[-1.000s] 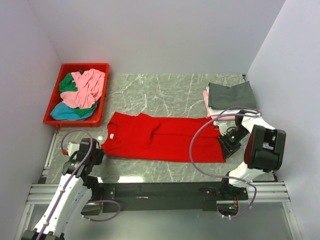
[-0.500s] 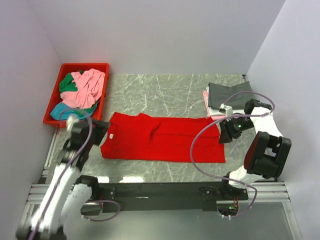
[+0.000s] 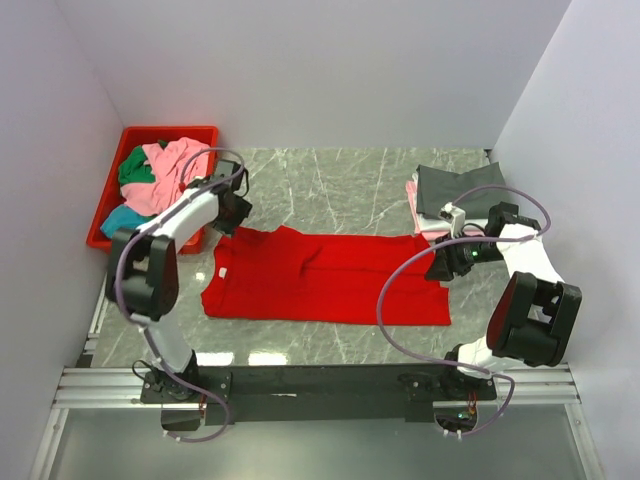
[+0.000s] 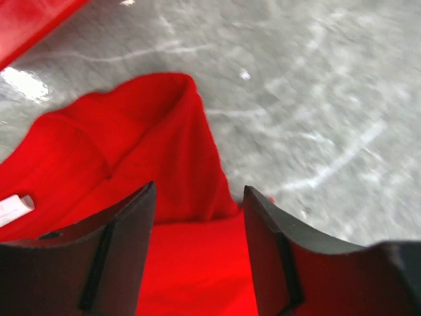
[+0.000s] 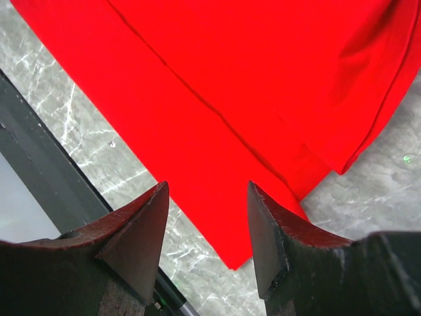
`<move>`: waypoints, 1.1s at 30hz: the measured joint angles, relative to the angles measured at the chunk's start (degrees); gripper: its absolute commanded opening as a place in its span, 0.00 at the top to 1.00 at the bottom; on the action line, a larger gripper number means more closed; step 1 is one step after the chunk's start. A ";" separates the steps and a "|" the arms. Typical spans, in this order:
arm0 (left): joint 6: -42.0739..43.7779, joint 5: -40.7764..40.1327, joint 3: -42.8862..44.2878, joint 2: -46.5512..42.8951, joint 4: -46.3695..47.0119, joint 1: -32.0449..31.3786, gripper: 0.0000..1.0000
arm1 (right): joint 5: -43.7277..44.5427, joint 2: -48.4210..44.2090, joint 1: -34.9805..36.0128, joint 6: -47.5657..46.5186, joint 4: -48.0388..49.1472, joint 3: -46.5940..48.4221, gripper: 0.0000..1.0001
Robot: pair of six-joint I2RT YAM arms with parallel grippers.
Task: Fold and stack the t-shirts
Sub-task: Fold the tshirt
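The red t-shirt (image 3: 320,275) lies lengthwise across the table's (image 3: 330,190) middle, folded narrow; the left gripper (image 3: 236,211) and right gripper (image 3: 441,267) hover at opposite ends, jaws apart and empty, probably poised to pinch the next fold.

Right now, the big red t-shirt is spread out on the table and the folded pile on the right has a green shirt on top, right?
Not quite. The shirt on top of the folded pile is dark grey, not green; the top external view shows it. The big red t-shirt is indeed spread out on the table.
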 measured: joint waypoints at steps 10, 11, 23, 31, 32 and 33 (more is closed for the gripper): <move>-0.20 -3.74 11.04 12.28 -11.34 -0.07 0.48 | -1.95 0.00 0.00 1.44 2.19 -0.66 0.42; -0.15 -4.00 12.17 13.27 -12.11 -0.07 0.47 | -2.10 -0.02 0.00 1.46 2.23 -0.66 0.42; 4.79 -5.38 22.91 23.78 -17.99 -0.04 0.98 | -2.56 -2.64 -0.07 1.36 2.01 -1.29 0.42; 13.94 -0.74 35.15 31.21 -13.88 0.31 1.00 | -3.39 -4.26 -0.92 0.17 0.48 -1.29 0.42; 15.52 0.37 38.47 33.42 -12.46 0.37 1.00 | -3.43 -4.46 -0.92 0.00 0.28 -1.29 0.42; 16.72 1.64 41.59 35.28 -11.91 0.42 1.00 | -3.56 -4.68 -0.92 -0.33 0.04 -1.29 0.42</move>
